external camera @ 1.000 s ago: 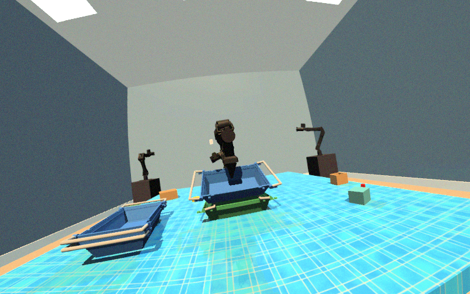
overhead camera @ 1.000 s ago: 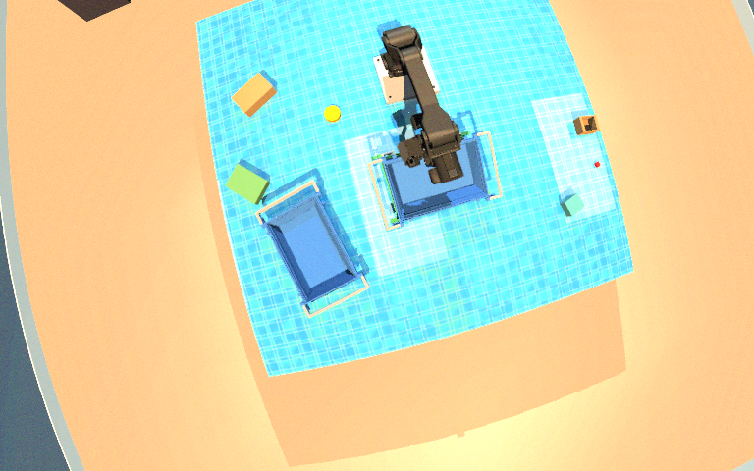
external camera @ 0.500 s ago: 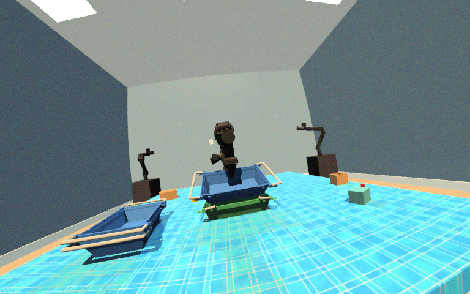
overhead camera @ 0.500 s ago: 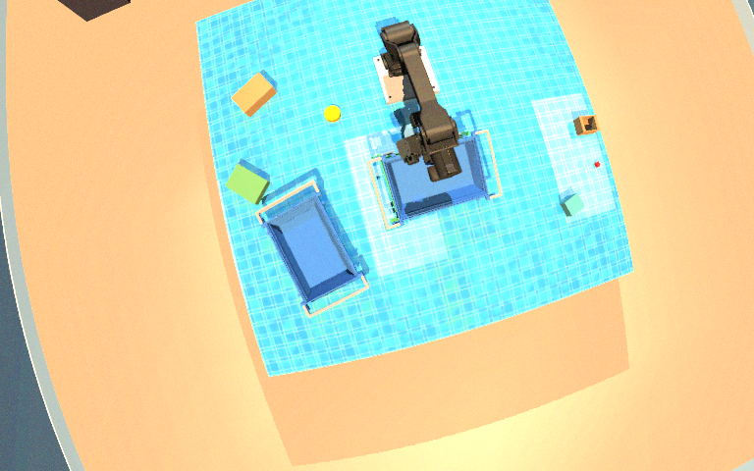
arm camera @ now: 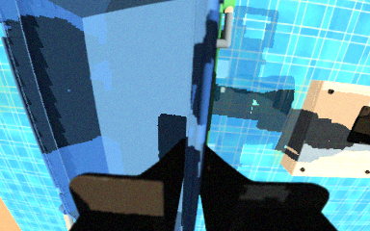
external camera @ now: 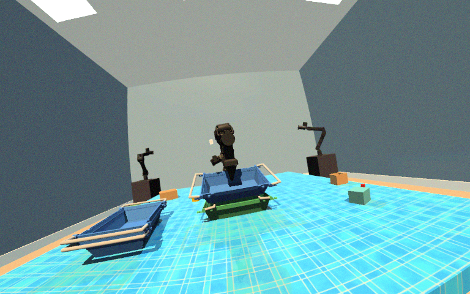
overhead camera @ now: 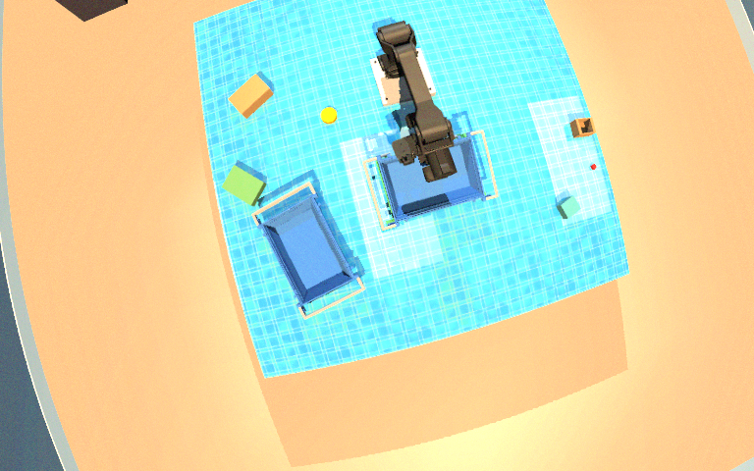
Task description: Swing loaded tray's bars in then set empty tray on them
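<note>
While the claw [external camera: 231, 177] [arm camera: 190, 143] pinches the blue tray's wall [arm camera: 197, 120] nearly closed, no writing is legible.

The arm [overhead camera: 422, 94] [external camera: 226, 149] is dark brown, with chunky rounded joint housings.

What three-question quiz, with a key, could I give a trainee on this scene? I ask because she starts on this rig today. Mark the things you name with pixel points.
1. True or false: the gripper [arm camera: 190, 143] is shut on a wall of the blue tray above the green tray [external camera: 238, 209].
2. Fill in the blank: the small round disc [overhead camera: 328, 115] on the table is ____.
3. Multiple choice: which block lies nearest the other blue tray [overhead camera: 307, 249] [external camera: 117, 239]?
A) the orange block [overhead camera: 249, 95] [external camera: 168, 194]
B) the lime-green block [overhead camera: 243, 183]
C) the teal block [overhead camera: 567, 207] [external camera: 358, 195]

Key: 1 true; 2 yellow; 3 B
</note>
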You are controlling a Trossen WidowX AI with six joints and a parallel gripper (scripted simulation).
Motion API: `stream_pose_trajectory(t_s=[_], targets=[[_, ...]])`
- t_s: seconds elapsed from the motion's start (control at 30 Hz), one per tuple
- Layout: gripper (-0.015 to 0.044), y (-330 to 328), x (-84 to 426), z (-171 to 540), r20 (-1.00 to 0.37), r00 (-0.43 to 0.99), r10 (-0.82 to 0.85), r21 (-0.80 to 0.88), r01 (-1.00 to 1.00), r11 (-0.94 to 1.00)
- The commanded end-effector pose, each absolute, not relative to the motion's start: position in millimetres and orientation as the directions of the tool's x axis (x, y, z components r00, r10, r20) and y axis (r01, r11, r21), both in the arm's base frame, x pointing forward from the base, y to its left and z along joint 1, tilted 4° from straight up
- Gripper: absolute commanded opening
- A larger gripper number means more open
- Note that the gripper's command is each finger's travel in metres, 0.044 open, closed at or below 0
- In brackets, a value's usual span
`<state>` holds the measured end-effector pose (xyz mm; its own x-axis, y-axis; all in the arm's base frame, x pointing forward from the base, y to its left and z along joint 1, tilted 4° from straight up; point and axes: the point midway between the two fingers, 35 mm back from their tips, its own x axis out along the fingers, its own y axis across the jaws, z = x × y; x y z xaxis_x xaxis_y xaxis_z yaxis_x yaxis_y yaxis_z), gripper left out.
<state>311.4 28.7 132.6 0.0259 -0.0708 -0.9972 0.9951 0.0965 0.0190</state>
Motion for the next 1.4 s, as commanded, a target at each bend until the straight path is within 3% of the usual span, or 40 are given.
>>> stream_pose_trajectory(t_s=[0.0,1.37], targets=[[0.0000,27.4,306.8,126.4,-0.997,0.008,-0.072,0.001,0.995,0.098],[0.0000,26.9,304.8,122.3,-0.997,0.008,-0.072,0.000,0.995,0.098]])
